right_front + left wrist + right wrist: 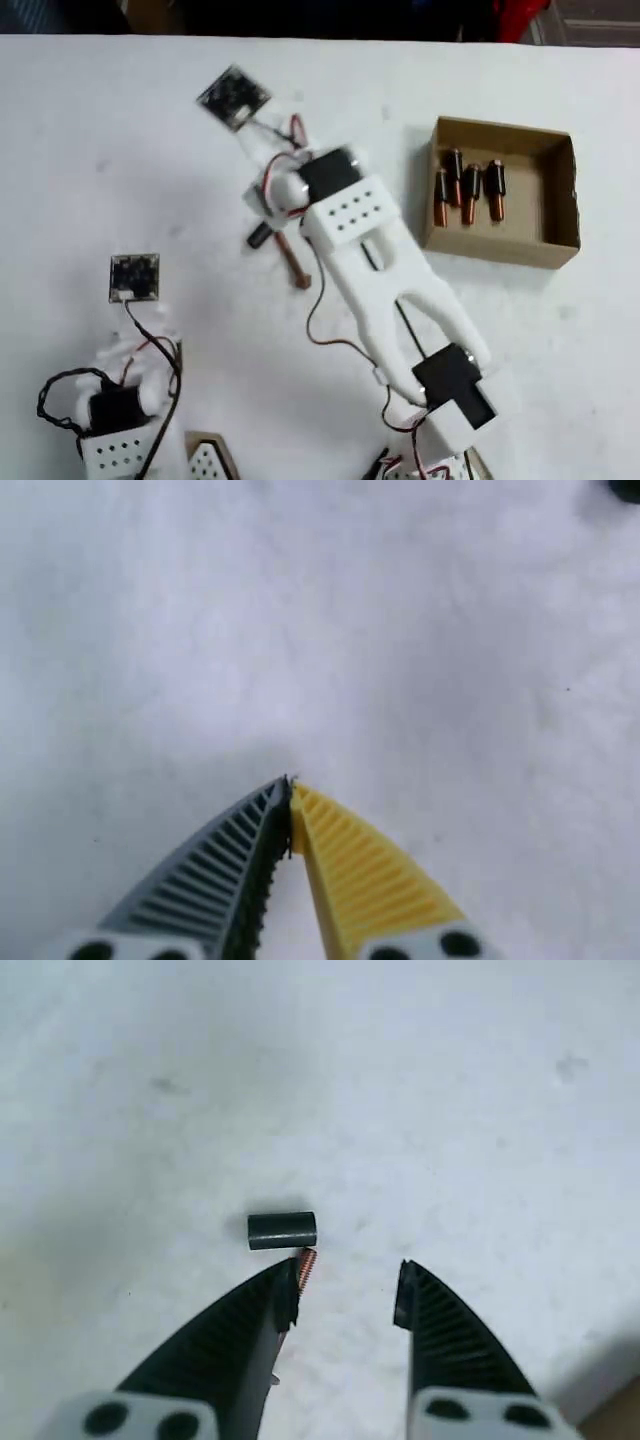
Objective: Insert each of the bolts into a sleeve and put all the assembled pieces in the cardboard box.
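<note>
Right claw (347,1285) spread, above bolt (308,1262); left claw (291,792) closed

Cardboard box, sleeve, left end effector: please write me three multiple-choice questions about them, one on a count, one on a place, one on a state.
1. How many assembled pieces lie in the cardboard box? A two; B three; C four.
2. Where is the loose sleeve? A in the cardboard box; B on the table, just ahead of the right end effector; C balanced on the box rim.
3. How is the left end effector? A shut, holding nothing; B wide open; C shut on the sleeve.

Answers:
1 C, the high view shows four black-and-copper pieces side by side in the box.
2 B, the right wrist view shows it lying on the table near the fingertips.
3 A, its tips meet with nothing between them.
</note>
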Available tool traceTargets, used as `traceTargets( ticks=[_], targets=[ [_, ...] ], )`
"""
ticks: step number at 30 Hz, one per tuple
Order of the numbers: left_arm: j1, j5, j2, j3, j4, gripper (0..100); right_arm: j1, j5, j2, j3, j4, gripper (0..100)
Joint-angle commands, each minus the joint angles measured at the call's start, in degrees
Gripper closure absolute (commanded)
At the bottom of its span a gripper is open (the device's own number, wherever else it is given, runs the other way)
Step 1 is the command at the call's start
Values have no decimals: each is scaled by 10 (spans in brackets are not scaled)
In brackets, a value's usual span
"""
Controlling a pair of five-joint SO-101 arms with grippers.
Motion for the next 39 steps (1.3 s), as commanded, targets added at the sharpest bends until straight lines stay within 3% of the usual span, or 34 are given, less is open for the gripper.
traceTargets(
  ticks=[1, 19, 23, 25, 29, 39],
  targets=[
    [-7, -4, -3, -1, -16, 977, -19, 4, -27, 67, -88, 865],
    [-7, -6, -3, -1, -16, 977, -22, 1, -26, 401, -562, 867],
    [-7, -6, -3, -1, -16, 977, -22, -20, -26, 432, -633, 960],
    [-7, -6, -3, -1, -16, 977, -20, -61, -26, 436, -650, 982],
    [-7, -6, -3, -1, -16, 977, -23, -126, -26, 438, -649, 928],
    [-7, -6, -3, -1, -16, 977, -22, -136, 64, 398, -613, 918]
  ],
)
